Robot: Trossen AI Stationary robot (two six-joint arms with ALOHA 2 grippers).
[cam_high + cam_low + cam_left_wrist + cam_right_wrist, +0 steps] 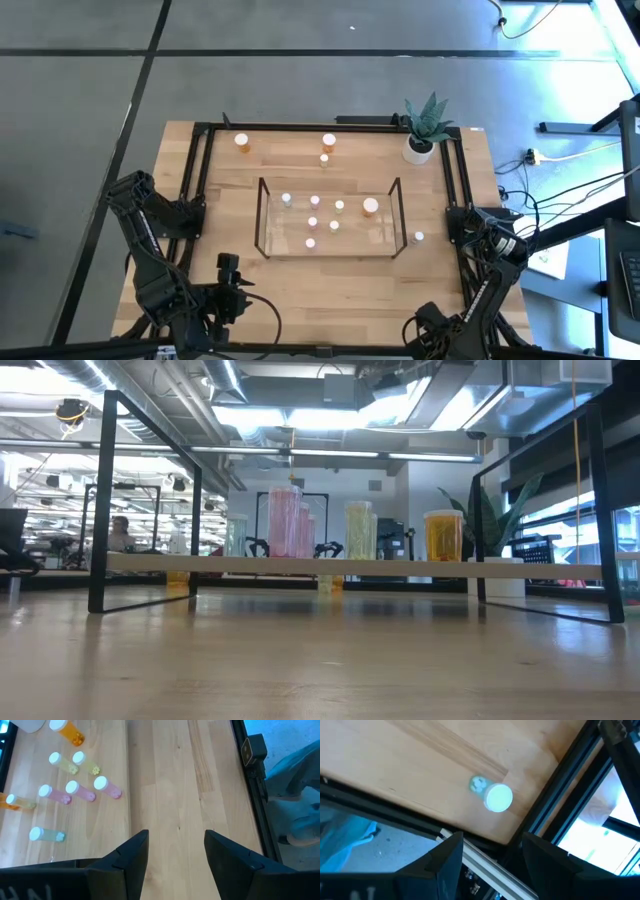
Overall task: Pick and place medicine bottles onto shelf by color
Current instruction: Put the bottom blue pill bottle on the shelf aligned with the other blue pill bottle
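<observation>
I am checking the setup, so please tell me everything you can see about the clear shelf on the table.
The shelf is a wide rectangular rack of clear, acrylic-looking plastic with thin black frame ends. It stands upright and level near the middle of the wooden table. Its see-through board carries seven small white-capped bottles, pink, greenish and orange; a large orange bottle stands toward its right end. Other bottles stand on the table behind and beside it. No gripper touches it.

1. No brand, number or sign can be read in any view.
2. On the left arm's wrist housing, some pale raised letters show at the edge of the left wrist view, but they are cut off and cannot be read.
3. The medicine bottles show no readable labels.
</observation>
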